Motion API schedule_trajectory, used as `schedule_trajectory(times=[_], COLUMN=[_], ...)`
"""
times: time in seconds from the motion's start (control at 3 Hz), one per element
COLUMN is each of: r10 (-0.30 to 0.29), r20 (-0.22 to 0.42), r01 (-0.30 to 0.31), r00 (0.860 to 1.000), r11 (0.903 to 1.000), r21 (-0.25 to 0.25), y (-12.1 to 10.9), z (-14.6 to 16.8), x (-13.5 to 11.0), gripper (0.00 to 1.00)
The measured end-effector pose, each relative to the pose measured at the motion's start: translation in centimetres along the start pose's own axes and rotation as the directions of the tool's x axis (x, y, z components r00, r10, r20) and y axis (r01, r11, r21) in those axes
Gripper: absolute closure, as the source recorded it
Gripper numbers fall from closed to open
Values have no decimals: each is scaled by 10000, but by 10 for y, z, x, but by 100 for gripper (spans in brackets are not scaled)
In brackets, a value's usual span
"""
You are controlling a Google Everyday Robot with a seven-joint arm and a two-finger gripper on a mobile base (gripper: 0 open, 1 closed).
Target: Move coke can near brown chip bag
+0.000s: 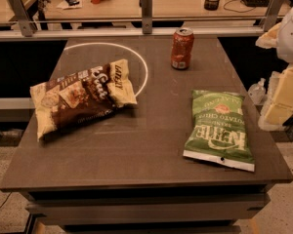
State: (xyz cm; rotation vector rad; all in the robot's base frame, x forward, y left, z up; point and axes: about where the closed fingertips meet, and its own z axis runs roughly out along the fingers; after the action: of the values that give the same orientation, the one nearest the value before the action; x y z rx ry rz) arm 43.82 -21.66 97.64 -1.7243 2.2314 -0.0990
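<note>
High view down onto table (151, 135), gripper (279, 100) at right

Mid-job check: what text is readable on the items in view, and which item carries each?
"KETTLE", upside down, on the green chip bag.
"POTATO CHIPS", upside down, on the same bag.
"LATE", on the brown chip bag; its other lettering is not legible.
On the coke can, the white markings are not legible.
On the tool, at the right edge of view, no text is seen.

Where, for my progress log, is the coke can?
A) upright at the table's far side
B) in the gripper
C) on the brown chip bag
A: the coke can stands upright at the far side, apart from the brown chip bag; the gripper sits right of the table.
</note>
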Motion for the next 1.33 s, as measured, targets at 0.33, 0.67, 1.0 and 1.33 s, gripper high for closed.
schedule_trajectory(times=[0.33, 0.67, 1.0, 1.33], r10=[0, 348, 1729, 2493], r20=[0, 633, 2317, 3998], r01=[0, -354, -1848, -2951], r00=[10000, 9974, 9573, 8820], r11=[10000, 9993, 9823, 9538], r21=[0, 89, 307, 562], y=[0, -4, -11, -13], z=[0, -2, 0, 6], x=[0, 1, 13, 25], gripper=[0, 0, 0, 0])
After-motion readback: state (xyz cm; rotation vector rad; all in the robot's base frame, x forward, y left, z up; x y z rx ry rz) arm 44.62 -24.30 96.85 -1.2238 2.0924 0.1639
